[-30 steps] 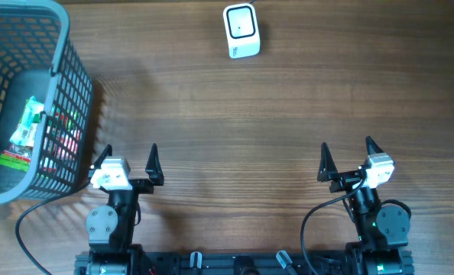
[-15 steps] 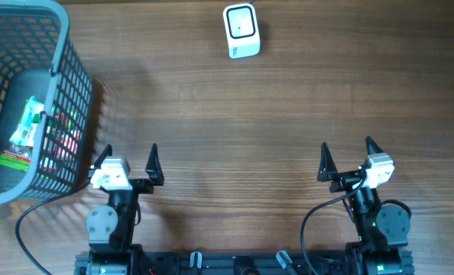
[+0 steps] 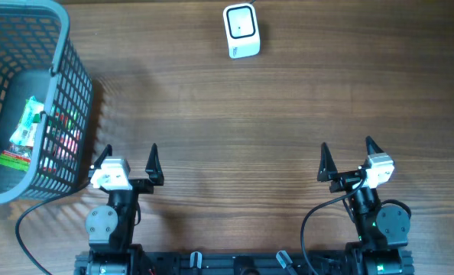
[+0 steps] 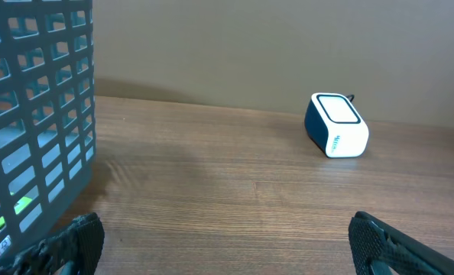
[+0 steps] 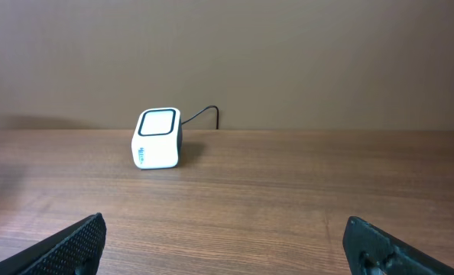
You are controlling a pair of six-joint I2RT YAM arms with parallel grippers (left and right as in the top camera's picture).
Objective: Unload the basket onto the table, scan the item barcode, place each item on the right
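Observation:
A white barcode scanner (image 3: 241, 30) with a dark window on top stands at the far middle of the wooden table; it also shows as the scanner (image 4: 337, 125) in the left wrist view and the scanner (image 5: 158, 138) in the right wrist view. Packaged items (image 3: 28, 130) lie inside a grey mesh basket (image 3: 66, 46) at the far left. My left gripper (image 3: 129, 158) sits open near the front edge, just right of the basket. My right gripper (image 3: 345, 156) sits open at the front right. Nothing is between either pair of fingers.
The basket wall (image 4: 36, 114) fills the left side of the left wrist view. A cable (image 5: 204, 114) runs from the scanner toward the back wall. Bare wood lies between the grippers and the scanner.

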